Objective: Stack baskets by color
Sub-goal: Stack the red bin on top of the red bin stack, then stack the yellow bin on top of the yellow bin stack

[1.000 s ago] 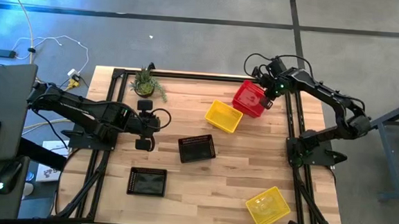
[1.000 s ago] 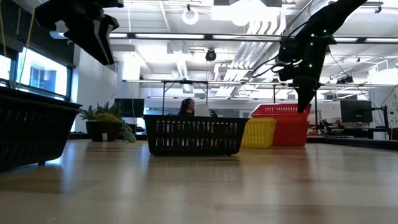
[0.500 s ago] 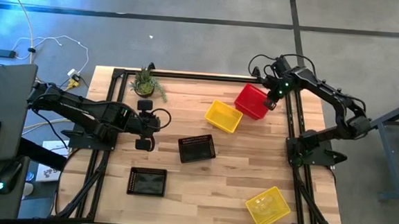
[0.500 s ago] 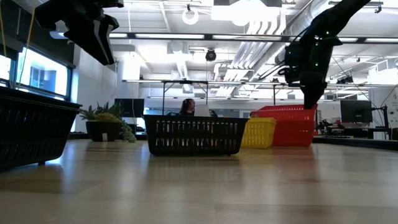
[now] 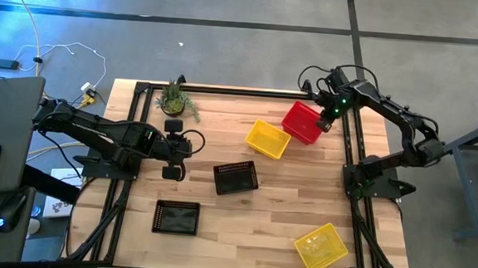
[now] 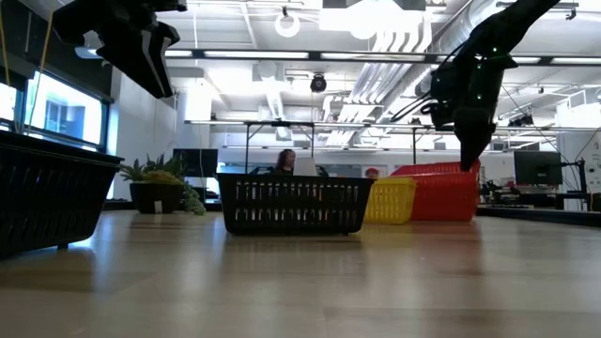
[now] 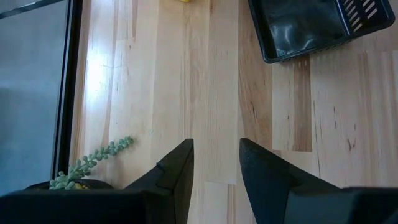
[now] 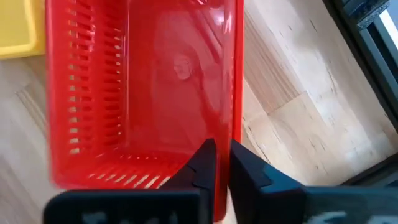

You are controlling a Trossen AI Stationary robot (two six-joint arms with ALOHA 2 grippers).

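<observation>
Now the right pincer (image 5: pixel 324 122), having dragged the red basket (image 5: pixel 303 121) right to the surface's (image 5: pixel 217 216) far right corner beside a yellow basket (image 5: pixel 268 139), stays narrowly pinched on its rim, seemingly about to release.

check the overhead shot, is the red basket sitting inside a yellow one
No, the red basket rests on the table beside a yellow basket, with the right arm's fingers at its rim.

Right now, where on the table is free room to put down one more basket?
Bare wood lies between the black basket near the front edge and the front yellow basket. Crowded: the back right corner, where the red basket sits close beside another yellow basket.
</observation>
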